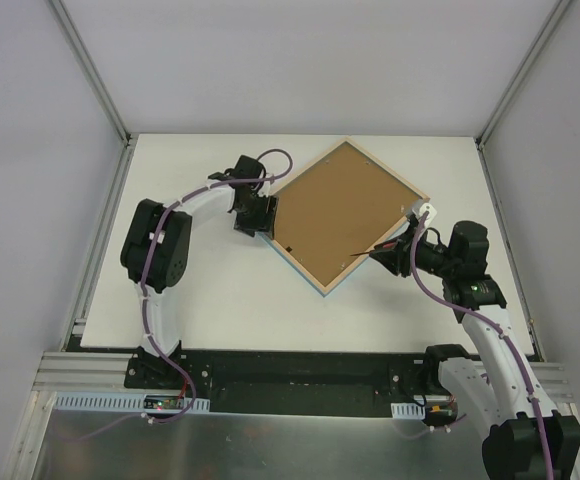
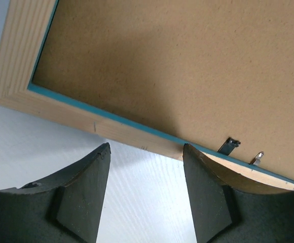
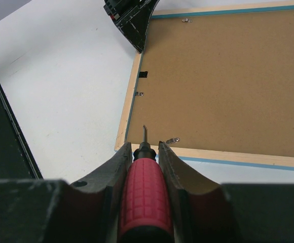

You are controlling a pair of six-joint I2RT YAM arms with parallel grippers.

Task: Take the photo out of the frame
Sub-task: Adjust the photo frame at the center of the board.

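Frame [image 1: 345,215] lies face down on the table [image 1: 220,300], turned cornerwise, brown back panel [image 3: 223,81] up. The photo is hidden beneath, not seen. My right gripper [image 3: 144,147] is clamped on the red screwdriver [image 3: 143,197], its tip over the panel just inside a corner, near a small metal tab [image 3: 173,140]. My left gripper [image 2: 146,152] stands partly open, holding nothing, at the pale wood rim. Judgement: the frame is stiff and may slide, so brace it at the rim. The photo is thin and creases easily, so take it by its border.
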